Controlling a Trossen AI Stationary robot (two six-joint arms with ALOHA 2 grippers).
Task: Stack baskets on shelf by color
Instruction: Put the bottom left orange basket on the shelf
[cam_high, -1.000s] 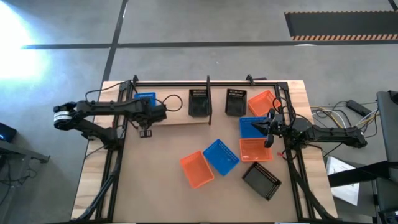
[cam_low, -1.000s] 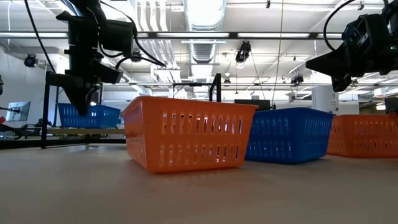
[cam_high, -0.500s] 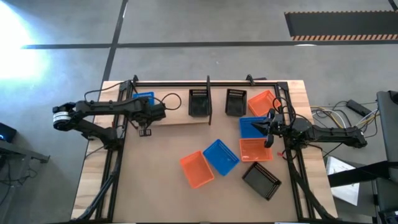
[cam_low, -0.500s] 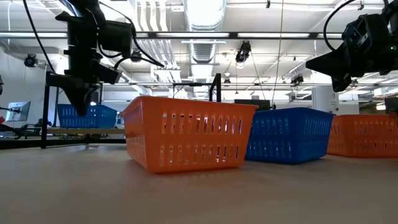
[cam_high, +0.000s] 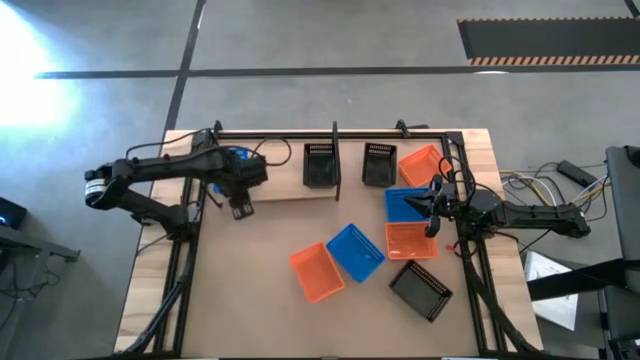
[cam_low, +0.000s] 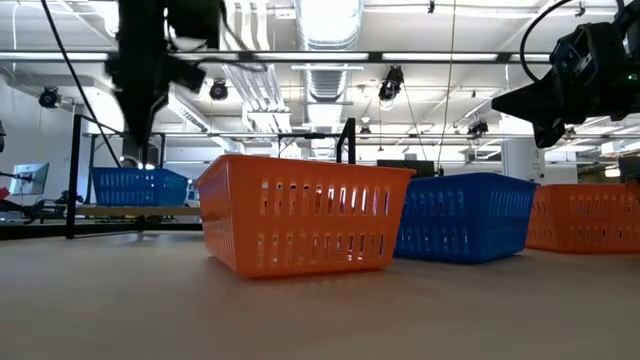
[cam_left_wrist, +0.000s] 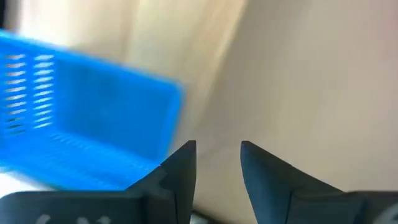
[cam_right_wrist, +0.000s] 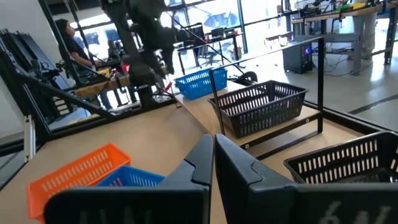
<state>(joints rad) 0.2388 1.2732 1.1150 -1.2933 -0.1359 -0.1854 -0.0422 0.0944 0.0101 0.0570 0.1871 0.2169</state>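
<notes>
One blue basket (cam_high: 238, 155) (cam_left_wrist: 87, 124) rests by its bottom on the left end of the pale shelf (cam_high: 285, 182). My left gripper (cam_high: 240, 207) (cam_left_wrist: 217, 155) hovers open just beside it, with nothing between the fingers. Two black baskets (cam_high: 319, 165) (cam_high: 379, 163) stand farther right along the far side. My right gripper (cam_high: 431, 213) (cam_right_wrist: 213, 148) is shut and empty, above a blue basket (cam_high: 403, 203) and an orange one (cam_high: 410, 241) at the table's right.
Loose on the tabletop lie an orange basket (cam_high: 317, 273), a blue basket (cam_high: 355, 252) and a black basket (cam_high: 420, 290) toward the near side, and another orange basket (cam_high: 422, 164) at the far right. Black rods (cam_high: 335, 160) edge the shelf. A person (cam_right_wrist: 71, 40) stands beyond the table.
My left gripper has risen from the blue basket on the shelf's left end; the basket stays on the board. My right arm has kept still.
</notes>
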